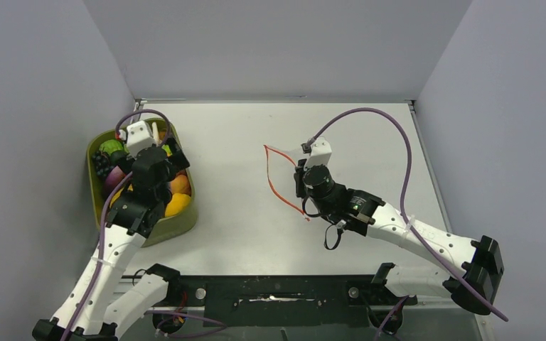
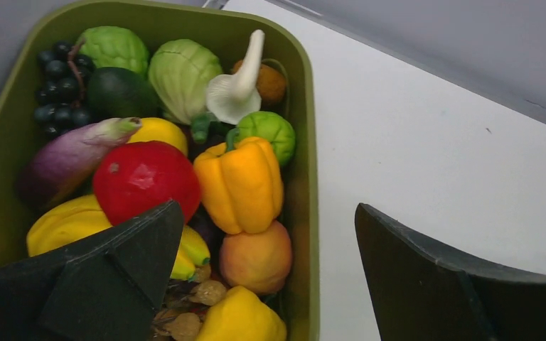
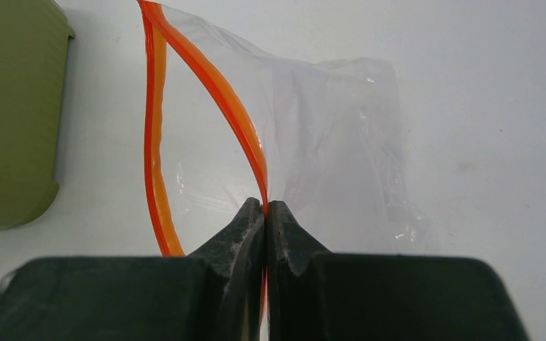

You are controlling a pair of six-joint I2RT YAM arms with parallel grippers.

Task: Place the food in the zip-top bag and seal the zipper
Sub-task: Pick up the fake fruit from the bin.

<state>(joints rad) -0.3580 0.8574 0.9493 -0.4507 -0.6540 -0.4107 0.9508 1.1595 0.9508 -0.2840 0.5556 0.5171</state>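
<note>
In the left wrist view, the left gripper [image 2: 266, 207] is hanging across the bottom of the frame with its jaws spread wide, gripping nothing. One finger is hovering over the food [image 2: 185, 177] at lower left. The other is sitting over the bare table [image 2: 434, 142] at lower right, outside the rim of the olive-green tray [image 2: 311, 142]. The food is lying piled in that tray. Just beyond the left-hand finger, a red tomato [image 2: 146, 181] is resting beside an orange pepper [image 2: 242, 181], with a peach [image 2: 256, 259] below the pepper. Farther up, a purple eggplant [image 2: 67, 160] is leaning at the left. Black grapes [image 2: 57, 85], a pale green cabbage [image 2: 181, 74] and a white mushroom [image 2: 238, 89] are filling the far end at the top.

In the right wrist view, the right gripper [image 3: 265, 206] is pinching tight at bottom centre on the zipper [image 3: 154, 121]. It is clamping the right-hand strand while the left-hand strand is bowing away, so the mouth is gaping. The clear zip-top bag [image 3: 327, 142] is spreading beyond the fingers toward the upper right, held up above the table. In the top view the bag is sitting at the centre of the frame, well apart from the tray at the left.
</note>
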